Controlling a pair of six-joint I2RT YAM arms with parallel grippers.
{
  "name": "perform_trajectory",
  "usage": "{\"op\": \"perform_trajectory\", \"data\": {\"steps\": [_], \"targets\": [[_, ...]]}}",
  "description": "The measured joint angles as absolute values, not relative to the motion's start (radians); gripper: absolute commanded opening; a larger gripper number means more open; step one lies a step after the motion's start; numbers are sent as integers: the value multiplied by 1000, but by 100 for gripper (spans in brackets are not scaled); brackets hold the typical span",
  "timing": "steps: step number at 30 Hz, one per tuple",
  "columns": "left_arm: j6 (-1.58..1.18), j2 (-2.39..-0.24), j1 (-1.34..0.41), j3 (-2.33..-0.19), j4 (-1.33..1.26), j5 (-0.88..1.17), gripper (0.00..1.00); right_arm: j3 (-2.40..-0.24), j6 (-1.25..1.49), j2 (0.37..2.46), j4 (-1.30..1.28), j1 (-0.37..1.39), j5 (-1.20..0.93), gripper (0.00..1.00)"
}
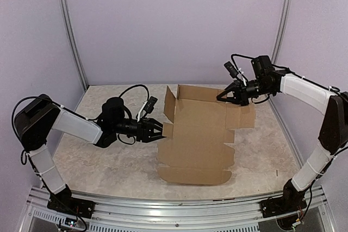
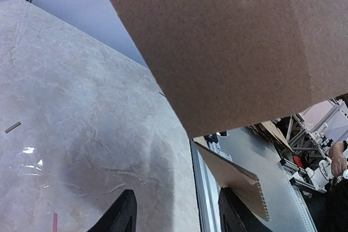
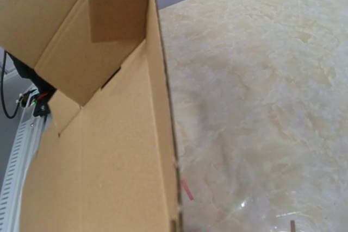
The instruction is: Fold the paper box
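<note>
The paper box point(image 1: 196, 145) is held up as a brown cardboard sheet over the middle of the table, its near panels flat. Its far wall point(image 1: 198, 93) and a left flap point(image 1: 170, 104) stand up. My right gripper point(image 1: 222, 97) is at the far wall's right end, shut on its top edge; its fingers stay out of the right wrist view, where the wall's edge point(image 3: 168, 134) runs down to the bottom of the frame. My left gripper point(image 1: 159, 131) is well above the table at the box's left side, open. In the left wrist view a small flap point(image 2: 239, 180) rests by the right finger point(image 2: 234, 215), under a large panel point(image 2: 234, 42).
The table top point(image 1: 109, 156) is pale marble-patterned. A metal rail point(image 1: 174, 210) runs along the near edge, and upright posts point(image 1: 73, 31) stand at the far corners before purple walls. A small red sliver point(image 3: 187, 189) lies on the table beside the far wall.
</note>
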State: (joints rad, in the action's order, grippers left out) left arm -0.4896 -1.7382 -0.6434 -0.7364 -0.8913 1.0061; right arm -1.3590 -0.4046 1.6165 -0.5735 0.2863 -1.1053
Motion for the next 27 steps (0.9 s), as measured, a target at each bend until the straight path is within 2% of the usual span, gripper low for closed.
{"op": "perform_trajectory", "data": {"steps": [10,17,23,24,27], "targets": [[-569,-1832,-666,-781,-963,1021,51,-1332,-406,1611,-556,292,-1070,0],[-561,-1834,-649,-788,-822,954,49,-1327,-441,1627,-575,293,-1038,0],[-580,-1851,-653,-747,-815,938,47,-1291,-438,1660,-565,293,-996,0],[-583,-1858,-655,-741,-815,936,47,-1291,-436,1668,-562,293,-987,4],[-597,-1877,-657,-728,-815,926,46,-1290,-420,1703,-546,293,-954,27]]}}
